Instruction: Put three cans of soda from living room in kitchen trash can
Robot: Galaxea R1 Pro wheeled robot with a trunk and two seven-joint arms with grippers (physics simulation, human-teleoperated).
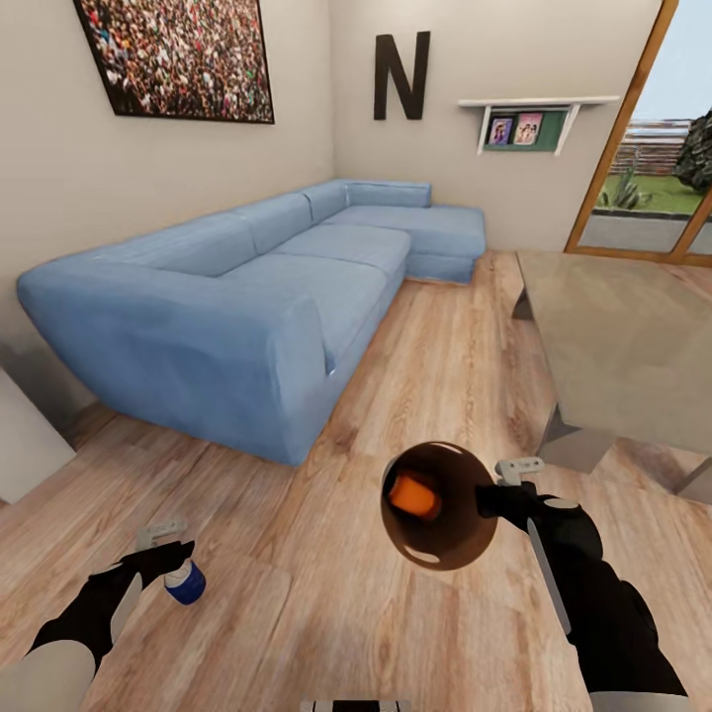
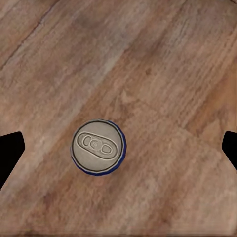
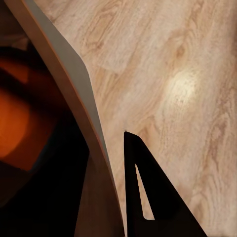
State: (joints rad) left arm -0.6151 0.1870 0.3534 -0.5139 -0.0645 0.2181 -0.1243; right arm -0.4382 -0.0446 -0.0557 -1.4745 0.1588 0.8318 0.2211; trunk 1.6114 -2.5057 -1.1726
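Bin [image 1: 440, 554] with one orange can [image 1: 413, 494], clamped by right end effector [image 1: 491, 497]; left end effector [image 1: 170, 564] apart above one blue can [image 2: 98, 147]

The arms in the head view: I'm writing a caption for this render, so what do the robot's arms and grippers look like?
Both arms are glossy black with white shell sections: the left arm turns white near the frame's bottom edge, and the right arm has a white panel along its forearm. The left gripper and right gripper have black fingers and small pale grey brackets on black wrists. No cables or markings are visible.
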